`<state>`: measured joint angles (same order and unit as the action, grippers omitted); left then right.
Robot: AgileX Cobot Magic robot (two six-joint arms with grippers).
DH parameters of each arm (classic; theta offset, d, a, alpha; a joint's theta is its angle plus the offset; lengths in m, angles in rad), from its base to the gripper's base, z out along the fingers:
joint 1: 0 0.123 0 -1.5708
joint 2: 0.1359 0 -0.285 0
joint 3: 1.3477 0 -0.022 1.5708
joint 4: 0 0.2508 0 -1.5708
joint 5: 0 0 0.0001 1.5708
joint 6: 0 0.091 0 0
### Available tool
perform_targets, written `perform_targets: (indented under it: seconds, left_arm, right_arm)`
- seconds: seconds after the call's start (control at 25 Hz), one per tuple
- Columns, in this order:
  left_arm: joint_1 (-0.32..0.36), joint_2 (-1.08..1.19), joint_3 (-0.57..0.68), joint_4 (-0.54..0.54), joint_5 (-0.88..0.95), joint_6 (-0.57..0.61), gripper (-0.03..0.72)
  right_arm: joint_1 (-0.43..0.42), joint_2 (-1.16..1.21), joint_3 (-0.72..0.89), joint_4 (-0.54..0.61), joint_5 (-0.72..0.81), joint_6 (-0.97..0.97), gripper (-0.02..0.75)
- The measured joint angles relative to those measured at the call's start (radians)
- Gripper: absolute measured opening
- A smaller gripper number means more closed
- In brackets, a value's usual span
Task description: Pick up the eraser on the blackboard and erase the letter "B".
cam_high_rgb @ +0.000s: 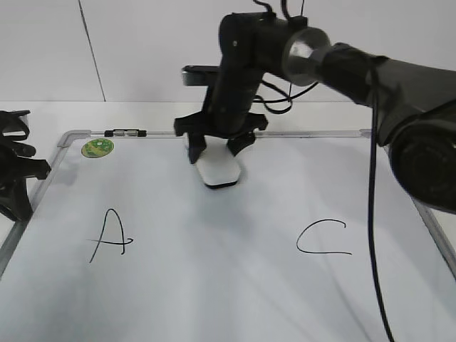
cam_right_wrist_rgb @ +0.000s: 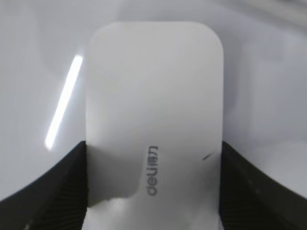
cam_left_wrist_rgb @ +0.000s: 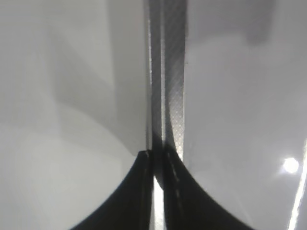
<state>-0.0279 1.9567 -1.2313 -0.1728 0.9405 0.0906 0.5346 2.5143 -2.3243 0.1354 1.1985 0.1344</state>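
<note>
The right gripper (cam_high_rgb: 214, 149) was clamped on the eraser (cam_high_rgb: 219, 170), which rested on the blackboard (cam_high_rgb: 235, 285) near its top edge. The left gripper (cam_left_wrist_rgb: 157, 158) sat closed, idle. No "B" was visible; wiping came next, requiring downward pressure

Eraser (cam_high_rgb: 218, 171) on blackboard (cam_high_rgb: 214, 285), btwn A/C.

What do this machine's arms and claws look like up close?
Both arms are black. The right arm is thick and tubular, with a shiny black round joint cap and thin black cables looping around it. Its right gripper has two dark, wedge-shaped fingers with fine ribbed pads. The left gripper is the same black, angular build.
</note>
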Motion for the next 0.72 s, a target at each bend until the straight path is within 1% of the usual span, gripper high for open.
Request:
perform_targets:
  seconds: [0.04, 0.16, 0.36, 0.48, 0.56, 0.64, 0.72]
  left_arm:
    - [0.0, 0.0, 0.0, 0.0, 0.0, 0.0, 0.023]
    - [0.0, 0.0, 0.0, 0.0, 0.0, 0.0, 0.023]
    - [0.0, 0.0, 0.0, 0.0, 0.0, 0.0, 0.024]
    - [0.0, 0.0, 0.0, 0.0, 0.0, 0.0, 0.024]
    - [0.0, 0.0, 0.0, 0.0, 0.002, 0.0, 0.024]
    - [0.0, 0.0, 0.0, 0.004, 0.006, 0.0, 0.024]
    - [0.0, 0.0, 0.0, 0.004, 0.006, 0.0, 0.024]
  right_arm:
    - [-0.033, 0.0, 0.0, -0.013, -0.002, 0.01, 0.538]
    - [-0.092, 0.0, 0.0, -0.024, -0.002, 0.015, 0.538]
    - [-0.099, 0.0, 0.0, -0.011, 0.004, 0.014, 0.538]
    - [-0.074, 0.0, -0.002, -0.013, 0.004, 0.014, 0.538]
    - [-0.048, 0.0, -0.002, -0.054, 0.002, 0.012, 0.538]
    - [-0.007, 0.0, -0.002, -0.096, 0.0, 0.001, 0.538]
    - [0.042, 0.0, -0.002, -0.104, 0.0, -0.005, 0.538]
